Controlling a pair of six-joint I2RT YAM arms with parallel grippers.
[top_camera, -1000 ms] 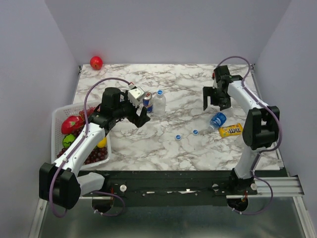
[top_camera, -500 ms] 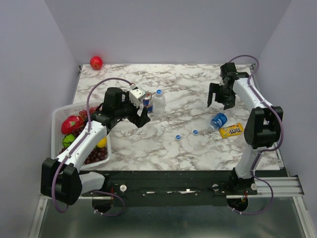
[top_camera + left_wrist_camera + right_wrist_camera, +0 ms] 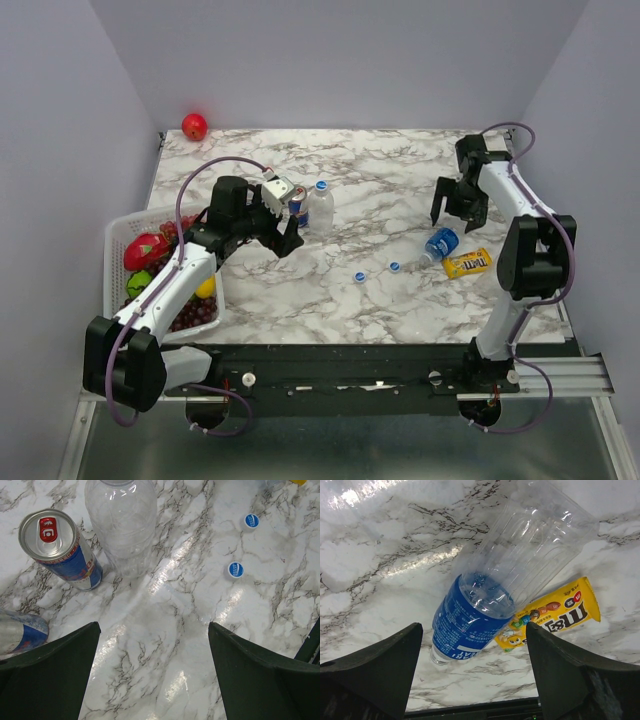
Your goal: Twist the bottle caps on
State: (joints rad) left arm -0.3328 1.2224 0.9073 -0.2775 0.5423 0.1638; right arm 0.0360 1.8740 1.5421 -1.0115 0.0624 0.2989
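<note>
Marble table (image 3: 400, 190) fills the scene, and at its left edge we see a white basket (image 3: 112, 240) of fruit. We find the left gripper (image 3: 152, 630) spread wide and empty, near the upright clear bottle (image 3: 121, 525) and a drink can (image 3: 60, 550). The right gripper (image 3: 472, 627), also wide apart and holding nothing, hovers over the labelled bottle (image 3: 470, 615), which lies beside a yellow candy bag (image 3: 560, 612). Two blue caps (image 3: 235, 570) (image 3: 250, 521) lie loose near the lying bottle.

**Mostly Blues**

The table (image 3: 400, 160) is showing white with grey veins. The caps (image 3: 235, 570) are gleaming blue (white lettering on top). The bottle (image 3: 465, 622) is wearing a blue label; the packet (image 3: 555, 612) is glowing yellow.
</note>
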